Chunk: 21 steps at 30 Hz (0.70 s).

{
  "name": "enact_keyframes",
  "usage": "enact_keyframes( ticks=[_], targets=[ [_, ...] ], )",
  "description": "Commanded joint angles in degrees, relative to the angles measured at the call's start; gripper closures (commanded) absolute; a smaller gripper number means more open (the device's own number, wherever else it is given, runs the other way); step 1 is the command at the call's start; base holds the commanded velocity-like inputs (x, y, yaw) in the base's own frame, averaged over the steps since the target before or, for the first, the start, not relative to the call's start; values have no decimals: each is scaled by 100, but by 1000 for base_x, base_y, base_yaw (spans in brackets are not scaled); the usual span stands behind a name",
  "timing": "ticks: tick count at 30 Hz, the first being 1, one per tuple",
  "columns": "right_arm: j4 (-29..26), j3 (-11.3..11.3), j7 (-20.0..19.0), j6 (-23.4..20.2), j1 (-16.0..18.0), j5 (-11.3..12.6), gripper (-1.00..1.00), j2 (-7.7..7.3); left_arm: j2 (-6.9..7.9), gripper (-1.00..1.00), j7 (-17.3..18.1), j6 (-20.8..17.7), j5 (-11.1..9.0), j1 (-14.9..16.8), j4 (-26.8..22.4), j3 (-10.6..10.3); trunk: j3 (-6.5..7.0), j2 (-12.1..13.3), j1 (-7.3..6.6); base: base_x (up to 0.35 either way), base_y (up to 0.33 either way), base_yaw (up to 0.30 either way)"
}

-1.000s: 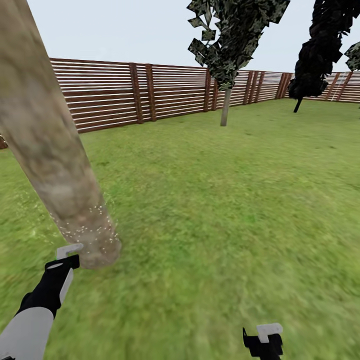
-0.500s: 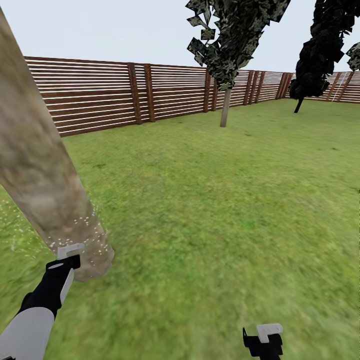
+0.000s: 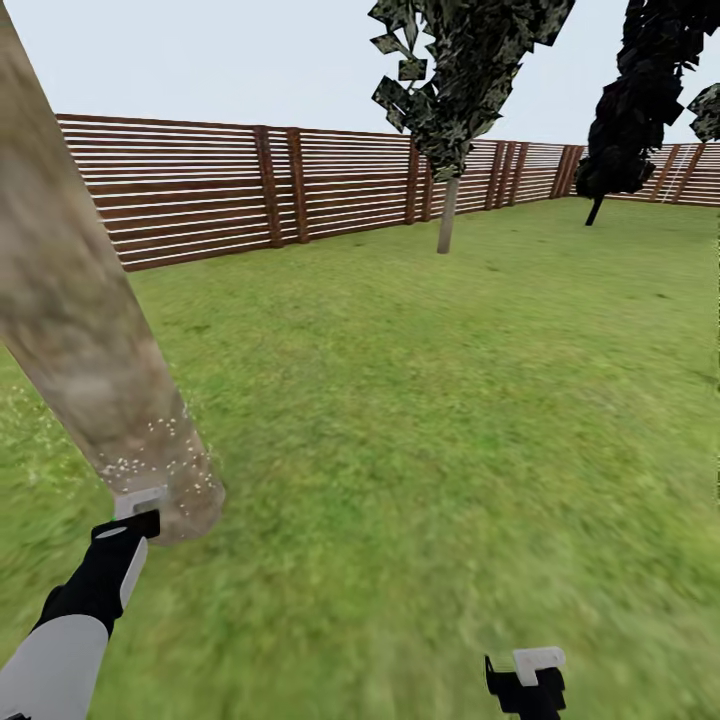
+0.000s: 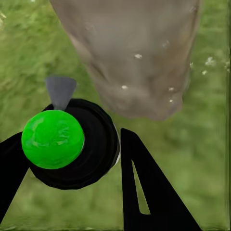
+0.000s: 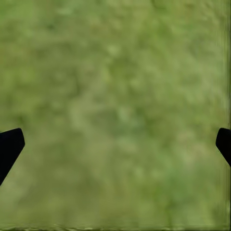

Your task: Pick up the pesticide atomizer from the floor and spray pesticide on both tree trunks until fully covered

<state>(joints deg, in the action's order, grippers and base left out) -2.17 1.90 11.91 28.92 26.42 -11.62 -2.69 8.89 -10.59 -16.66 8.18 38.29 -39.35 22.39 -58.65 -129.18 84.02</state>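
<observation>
Left gripper [image 4: 72, 159]: clenched around the atomizer [image 4: 72, 144] body, nozzle aimed at the speckled trunk [image 3: 90, 330].
Right gripper [image 5: 115, 144]: spread, unladen.
Handling: judged light, rigid, smooth; best held mid-body.

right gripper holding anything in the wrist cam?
No: the right gripper has its fingertips spread wide apart with just blurry grass between them.
</observation>
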Motion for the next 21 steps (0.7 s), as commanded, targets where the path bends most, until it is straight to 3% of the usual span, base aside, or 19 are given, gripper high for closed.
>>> enact_keyframes(
  ticks=[1,10,16,21],
  targets=[
    [6,21,33,8,3,-60,-100,2,-2,100,5,-39,63,3,-11,12,-5,-2,-3,-144,-241,0],
    [6,21,31,8,3,-60,-100,2,-2,100,5,-39,61,3,-11,19,-5,-2,-3,-64,-255,0],
    [13,21,31,8,3,-60,-100,-2,97,100,106,-90,96,3,169,36,-3,-2,-3,-309,-66,-14],
    [13,21,31,8,3,-60,-100,-3,160,100,106,-140,113,3,182,37,12,-2,-3,-342,17,-227]
  ],
)
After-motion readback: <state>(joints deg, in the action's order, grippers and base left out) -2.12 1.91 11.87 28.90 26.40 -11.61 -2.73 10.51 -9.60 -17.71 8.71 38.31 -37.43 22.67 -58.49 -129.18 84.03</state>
